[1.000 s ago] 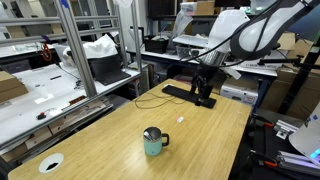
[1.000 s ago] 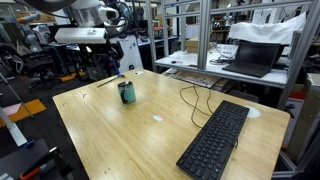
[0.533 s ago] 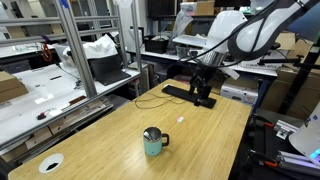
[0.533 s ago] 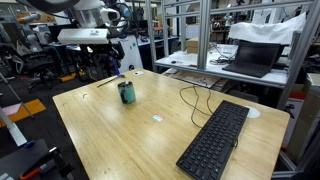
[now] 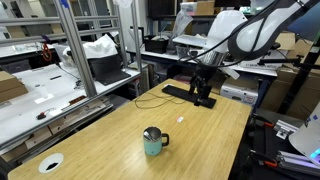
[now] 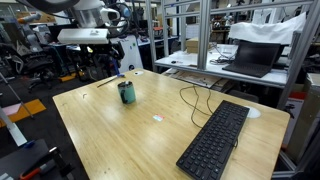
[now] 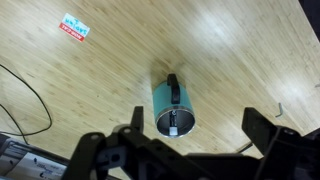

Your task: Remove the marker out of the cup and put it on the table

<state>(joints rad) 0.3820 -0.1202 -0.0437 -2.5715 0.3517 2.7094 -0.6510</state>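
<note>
cup (image 7: 172, 105) upright on table (image 7: 230, 50); gripper (image 7: 196, 135) overhead, jaws wide apart, gripping nothing.

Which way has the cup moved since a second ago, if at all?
No. In both exterior views the cup stands as far from the keyboard on the table as it did a second ago, with no shift either way.
</note>
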